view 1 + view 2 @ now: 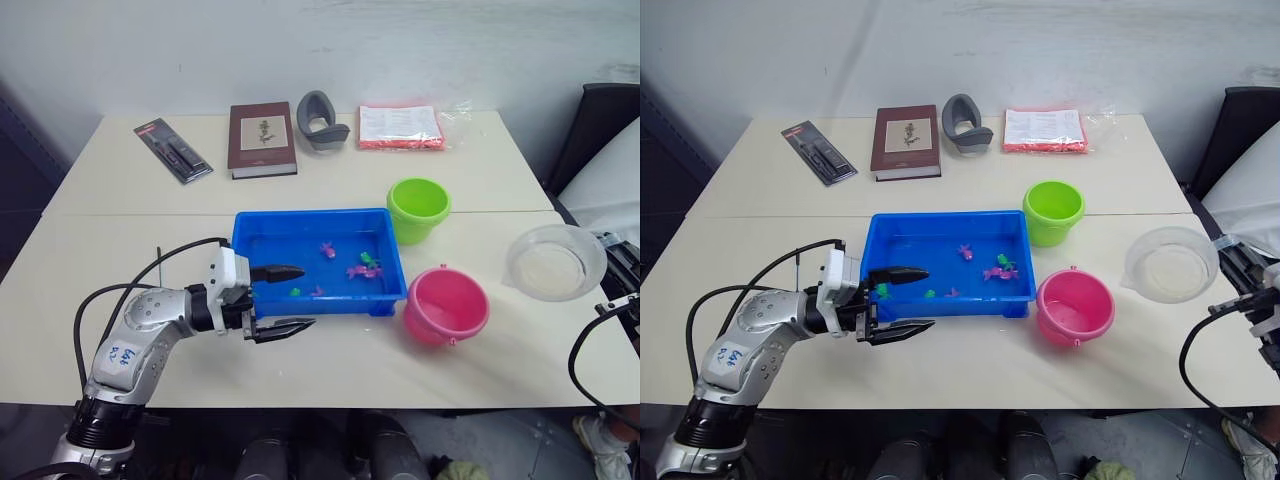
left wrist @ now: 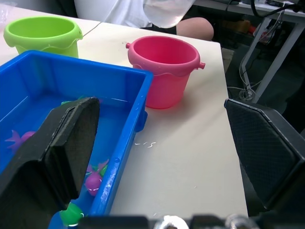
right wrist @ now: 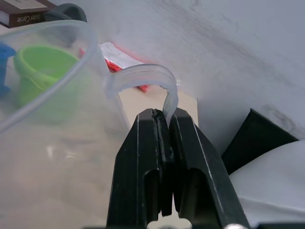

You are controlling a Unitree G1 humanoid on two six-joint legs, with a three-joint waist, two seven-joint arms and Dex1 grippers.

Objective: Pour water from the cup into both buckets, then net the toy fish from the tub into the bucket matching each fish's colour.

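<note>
The left claw (image 1: 282, 298) is held wide open and empty at the tub's (image 1: 300, 227) lower-left corner, mid-frame; the cup (image 1: 555, 262) is gripped by its handle in the closed right claw (image 3: 164, 125), far right of the worktop (image 1: 130, 180)

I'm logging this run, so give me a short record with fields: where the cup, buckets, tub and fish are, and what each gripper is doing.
cup: clear cup held by its handle, at the table's right edge
right gripper: fingers shut on the cup's handle
left gripper: fingers open, holding nothing, at the tub's front left corner
tub: blue tub mid-table, water inside
fish: pink and green toy fish in the tub
buckets: green bucket behind the tub's right end, pink bucket at its front right
back of table: book, red packet
</note>
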